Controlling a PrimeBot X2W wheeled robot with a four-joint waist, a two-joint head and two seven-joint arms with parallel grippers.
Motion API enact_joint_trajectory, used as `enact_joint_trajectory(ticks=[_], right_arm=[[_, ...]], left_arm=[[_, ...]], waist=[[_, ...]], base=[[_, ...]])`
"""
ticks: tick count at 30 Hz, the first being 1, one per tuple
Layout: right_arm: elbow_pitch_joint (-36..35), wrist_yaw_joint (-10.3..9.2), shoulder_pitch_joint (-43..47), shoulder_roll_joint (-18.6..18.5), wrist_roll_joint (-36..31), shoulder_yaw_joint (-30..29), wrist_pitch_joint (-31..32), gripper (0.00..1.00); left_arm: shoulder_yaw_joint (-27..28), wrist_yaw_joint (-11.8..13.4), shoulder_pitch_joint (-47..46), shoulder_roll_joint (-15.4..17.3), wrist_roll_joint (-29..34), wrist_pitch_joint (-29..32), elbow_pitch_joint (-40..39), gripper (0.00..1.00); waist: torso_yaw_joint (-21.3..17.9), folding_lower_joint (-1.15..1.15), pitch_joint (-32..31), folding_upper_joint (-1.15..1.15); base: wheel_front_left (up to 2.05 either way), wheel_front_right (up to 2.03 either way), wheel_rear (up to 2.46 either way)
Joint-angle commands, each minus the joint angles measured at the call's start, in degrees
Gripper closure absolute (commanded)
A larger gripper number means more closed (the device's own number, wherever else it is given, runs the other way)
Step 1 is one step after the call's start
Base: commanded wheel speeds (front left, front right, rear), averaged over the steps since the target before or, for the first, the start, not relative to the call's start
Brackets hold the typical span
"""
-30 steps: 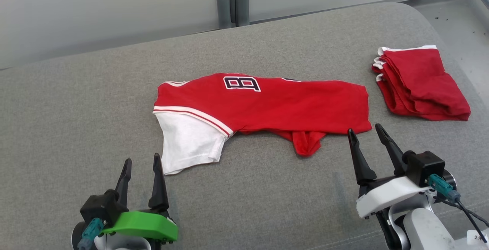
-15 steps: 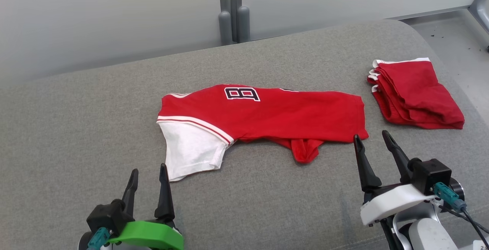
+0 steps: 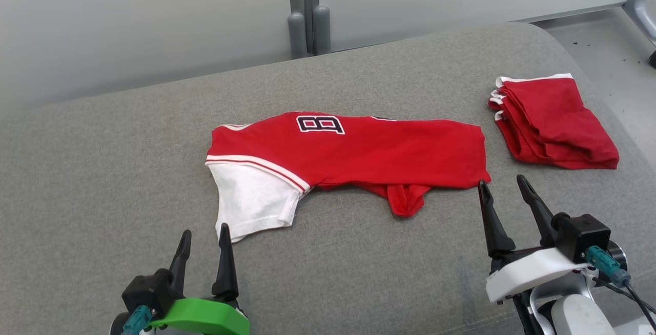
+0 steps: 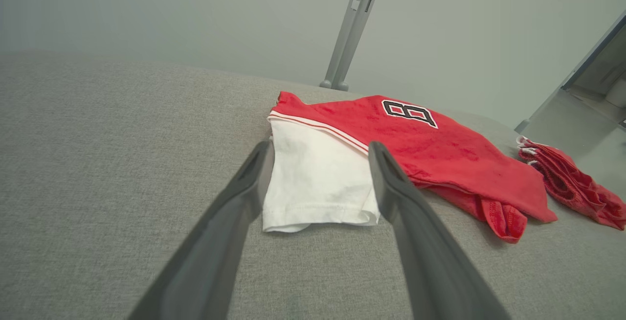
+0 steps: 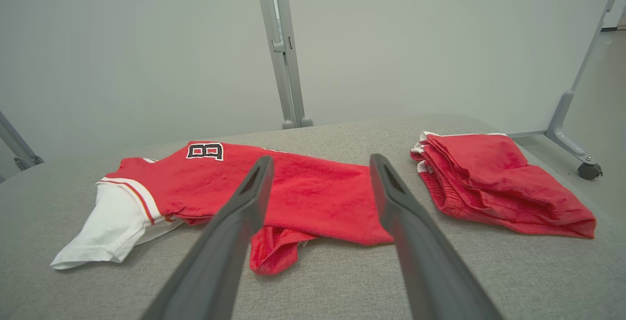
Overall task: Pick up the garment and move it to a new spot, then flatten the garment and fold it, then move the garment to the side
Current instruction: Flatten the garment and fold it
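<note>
A red garment (image 3: 374, 153) with a white sleeve and a number patch lies folded lengthwise in the middle of the grey cushion (image 3: 102, 171). It also lies ahead in the left wrist view (image 4: 415, 148) and the right wrist view (image 5: 293, 188). My left gripper (image 3: 204, 238) is open, just in front of the white sleeve's hem, with nothing between its fingers. Near the garment's right front corner my right gripper (image 3: 502, 186) stands open and empty too.
A second red cloth (image 3: 553, 122) lies folded at the cushion's right end, close to its rounded edge. Behind the cushion a pale panel wall with a grey post (image 3: 305, 12) rises. Bare floor and a caster leg (image 5: 582, 163) lie off to the right.
The head camera has shifted, so the whole scene sits slightly lower and to the left. Both grippers stay open; the right fingertips now sit right by the garment's corner.
</note>
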Motion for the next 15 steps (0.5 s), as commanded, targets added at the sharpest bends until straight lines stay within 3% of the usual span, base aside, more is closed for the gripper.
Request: enact_joint_trajectory(ticks=[1, 15], right_arm=[[-0.25, 0.01, -0.04, -0.11, -0.22, -0.22, -0.09, 0.0], [-0.39, 0.01, -2.03, 0.05, -0.28, -0.23, -0.64, 0.0]], left_arm=[[0.02, 0.15, -0.19, 0.43, -0.05, 0.23, 0.04, 0.0], [-1.08, -1.43, -5.98, 0.42, -2.81, 5.5, 9.82, 0.0]], waist=[[-0.11, 0.0, 0.22, 0.0], [-0.79, 0.0, 3.21, 0.0]], base=[[0.0, 0.0, 0.0], [0.0, 0.0, 0.0]])
